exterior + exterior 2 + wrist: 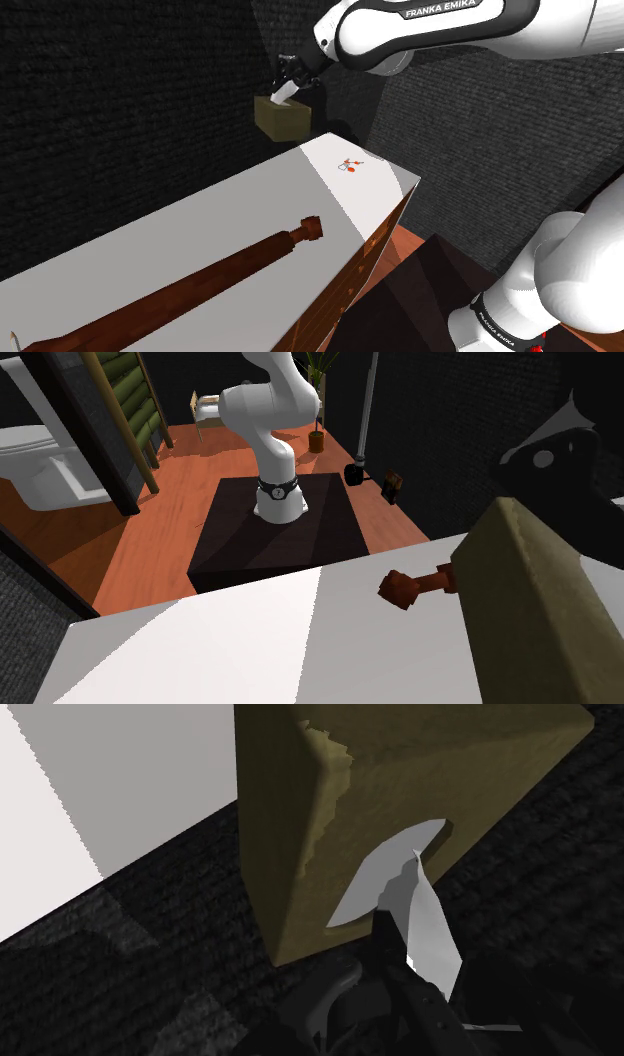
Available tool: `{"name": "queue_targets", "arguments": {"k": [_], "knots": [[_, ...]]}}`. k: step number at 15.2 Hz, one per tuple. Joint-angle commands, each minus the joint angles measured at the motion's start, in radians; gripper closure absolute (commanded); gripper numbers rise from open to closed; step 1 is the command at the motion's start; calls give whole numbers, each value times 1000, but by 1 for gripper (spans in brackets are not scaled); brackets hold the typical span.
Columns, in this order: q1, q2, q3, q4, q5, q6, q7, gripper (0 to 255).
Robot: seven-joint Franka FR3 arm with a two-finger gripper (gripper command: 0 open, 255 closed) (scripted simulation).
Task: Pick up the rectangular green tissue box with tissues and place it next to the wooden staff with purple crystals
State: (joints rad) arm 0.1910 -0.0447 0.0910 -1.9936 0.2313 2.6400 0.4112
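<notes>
staff [200, 275]: brown wood, lying flat on the worktop.
worktop [215, 205]: white, slanted in the shoulder view.
tissue box [283, 118]: olive, aloft near the worktop's far corner.
end effector [290, 82]: pinching the box's white tissue [425, 919].

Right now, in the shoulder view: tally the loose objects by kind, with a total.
olive tissue box: 1
wooden staff: 1
small red-and-white object: 1
total: 3
</notes>
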Motion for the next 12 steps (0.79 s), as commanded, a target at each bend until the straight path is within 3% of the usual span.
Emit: {"name": "queue_targets", "arguments": {"k": [1,12], "knots": [[1,6,0,-19,8,26,-9,255],[9,53,6,-113,66,165,-69,255]]}}
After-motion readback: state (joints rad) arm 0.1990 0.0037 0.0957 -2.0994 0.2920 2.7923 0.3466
